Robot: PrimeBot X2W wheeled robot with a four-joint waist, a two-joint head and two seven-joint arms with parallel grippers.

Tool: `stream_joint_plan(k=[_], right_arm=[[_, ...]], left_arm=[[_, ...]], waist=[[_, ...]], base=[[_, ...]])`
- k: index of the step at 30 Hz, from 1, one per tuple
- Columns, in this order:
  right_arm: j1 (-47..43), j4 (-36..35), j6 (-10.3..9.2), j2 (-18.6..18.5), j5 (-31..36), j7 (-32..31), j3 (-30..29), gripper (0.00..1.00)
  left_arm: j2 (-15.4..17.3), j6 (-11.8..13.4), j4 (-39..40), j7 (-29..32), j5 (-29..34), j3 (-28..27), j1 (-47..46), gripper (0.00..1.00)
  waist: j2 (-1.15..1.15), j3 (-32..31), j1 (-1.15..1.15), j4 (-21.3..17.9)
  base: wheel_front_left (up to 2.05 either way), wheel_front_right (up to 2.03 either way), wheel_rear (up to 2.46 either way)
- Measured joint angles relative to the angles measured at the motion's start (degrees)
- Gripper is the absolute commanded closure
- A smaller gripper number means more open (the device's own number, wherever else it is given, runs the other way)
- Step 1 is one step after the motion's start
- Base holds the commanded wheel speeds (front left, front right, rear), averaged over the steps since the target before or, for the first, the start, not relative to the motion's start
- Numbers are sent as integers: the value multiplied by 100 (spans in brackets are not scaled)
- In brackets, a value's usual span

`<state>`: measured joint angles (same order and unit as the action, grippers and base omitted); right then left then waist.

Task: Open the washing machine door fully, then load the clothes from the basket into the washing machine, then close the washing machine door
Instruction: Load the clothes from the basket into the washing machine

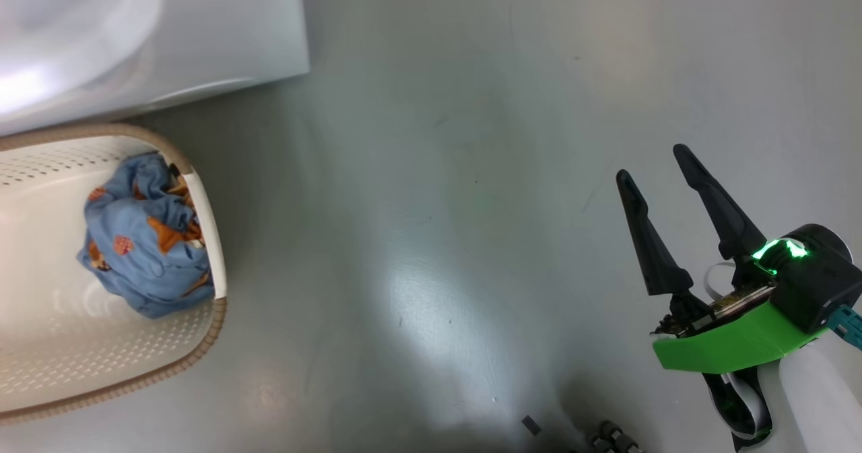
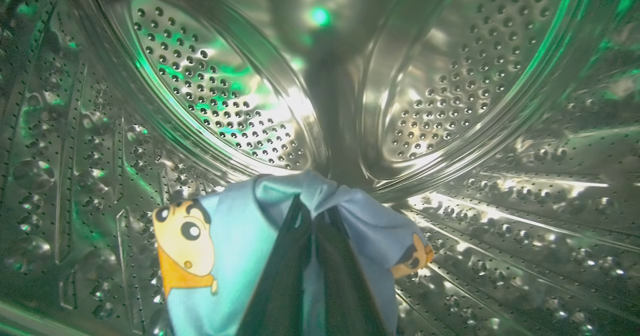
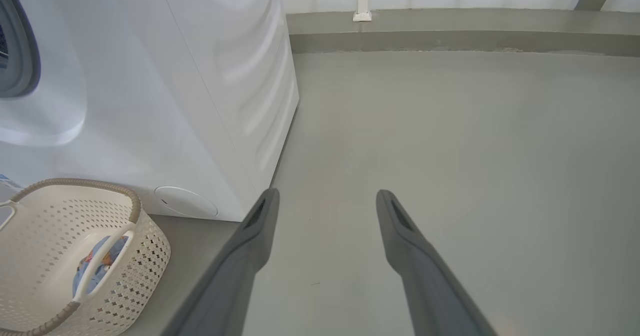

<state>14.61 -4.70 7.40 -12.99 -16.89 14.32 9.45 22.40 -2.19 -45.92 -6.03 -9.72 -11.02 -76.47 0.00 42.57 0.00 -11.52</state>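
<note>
My left fingers (image 2: pixel 280 286) clamp a light blue printed garment (image 2: pixel 240 241) inside the perforated steel drum (image 2: pixel 450 76); right fingers (image 3: pixel 425 276) spread, empty.

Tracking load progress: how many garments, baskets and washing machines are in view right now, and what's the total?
Garments: 2, one blue bundle in the basket, one blue piece inside the drum
Baskets: 1
Washing machines: 1
Total: 4

Long black jaws, green bracket (image 1: pixel 734 346), white forearm (image 1: pixel 818 402)
</note>
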Motion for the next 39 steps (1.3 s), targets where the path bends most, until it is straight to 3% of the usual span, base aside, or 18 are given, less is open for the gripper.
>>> stream_joint_plan(k=[9,22,23,24,32,39], right_arm=[[59,2,0,0,-44,0,59,0],[58,-8,0,-5,-43,0,79,0],[58,-8,0,-8,-43,0,81,0],[59,-8,0,-10,-43,0,82,0],[71,29,0,-16,-43,0,74,0],[72,45,0,-46,-34,0,24,0]], left_arm=[[358,129,-912,-7,196,160,-628,100],[368,58,-1625,-234,292,499,-1114,98],[366,57,-1681,-265,293,513,-1154,61],[367,60,-1705,-320,299,534,-1168,0],[349,75,-2062,-537,304,592,-1276,0],[129,41,-2212,-771,181,573,-1159,0]], waist=[[0,159,0,-196],[0,255,0,-161],[0,260,0,-159],[0,262,0,-158],[0,201,0,-132],[0,-59,0,-11]], base=[[0,0,0],[0,0,0],[0,0,0],[0,0,0],[0,0,0],[0,0,0]])
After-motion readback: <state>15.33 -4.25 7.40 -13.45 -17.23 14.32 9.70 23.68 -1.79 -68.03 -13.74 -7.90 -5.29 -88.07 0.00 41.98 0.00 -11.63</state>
